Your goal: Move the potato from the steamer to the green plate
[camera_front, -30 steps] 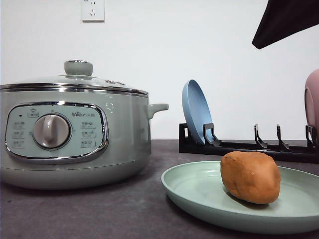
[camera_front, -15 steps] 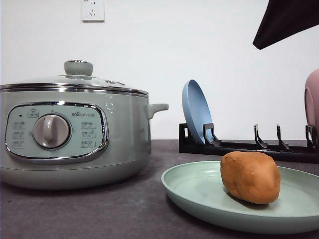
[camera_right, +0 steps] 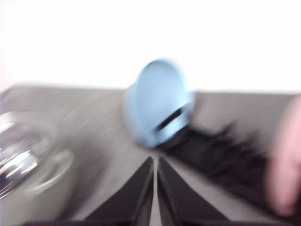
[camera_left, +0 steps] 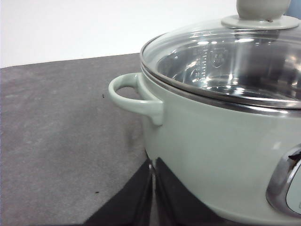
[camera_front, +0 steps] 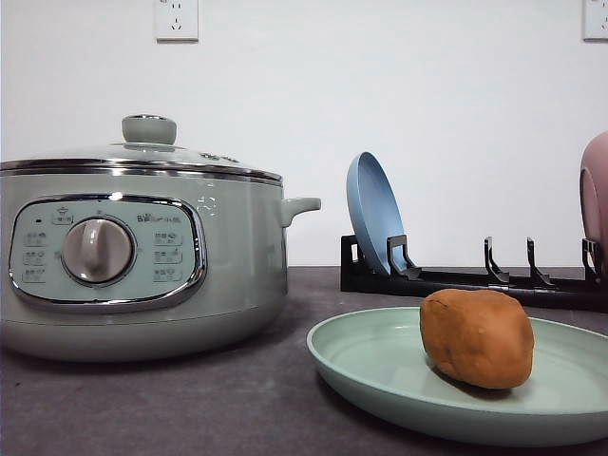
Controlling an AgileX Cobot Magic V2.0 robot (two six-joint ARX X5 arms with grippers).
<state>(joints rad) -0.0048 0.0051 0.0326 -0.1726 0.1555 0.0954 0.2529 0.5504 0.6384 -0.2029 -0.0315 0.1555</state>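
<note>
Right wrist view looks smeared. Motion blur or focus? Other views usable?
Right wrist view: streaked smear across the blue plate and rack, which reads as motion blur; shut right gripper stays fairly crisp. Front view: sharp, even light, soft shadow under the potato. Left wrist view: sharp, with glare on the steamer lid glass.

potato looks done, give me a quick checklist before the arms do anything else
1. Potato on the green plate: ok, it rests inside the rim, right of centre.
2. Steamer lid on: ok, the glass lid sits on the chrome rim.
3. Steamer emptied: ok as far as the left wrist view shows through the lid; part of the inside is out of frame.
4. Left gripper free: ok, fingers together with nothing between them, beside the steamer wall.
5. Right gripper free: ok, fingers together and empty, though the view is motion-blurred.
6. Blue plate seated upright in the rack: ok.
</note>
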